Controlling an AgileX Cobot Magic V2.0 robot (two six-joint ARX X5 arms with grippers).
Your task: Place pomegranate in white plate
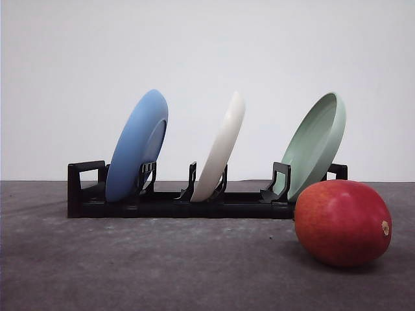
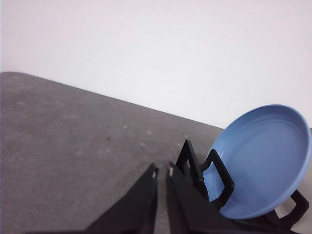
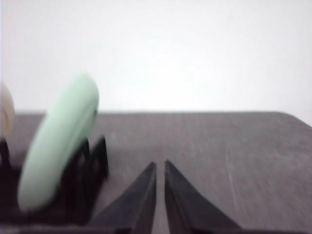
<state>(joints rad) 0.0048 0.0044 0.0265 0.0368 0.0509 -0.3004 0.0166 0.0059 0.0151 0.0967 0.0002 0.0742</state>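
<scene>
Pre-grasp. Both my grippers, left (image 2: 162, 171) and right (image 3: 160, 165), pressed together, empty. Pomegranate (image 1: 342, 222) untouched; white plate (image 1: 220, 148) racked upright. Next: open right fingers, reach fruit.

The pomegranate (image 1: 342, 222) hides the black rack's (image 1: 162, 204) right end.

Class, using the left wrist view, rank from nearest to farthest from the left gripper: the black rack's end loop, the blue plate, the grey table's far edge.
1. Black rack's end loop, just beside the left gripper.
2. Blue plate, standing in the rack beyond that.
3. Table's far edge, well behind both.
</scene>
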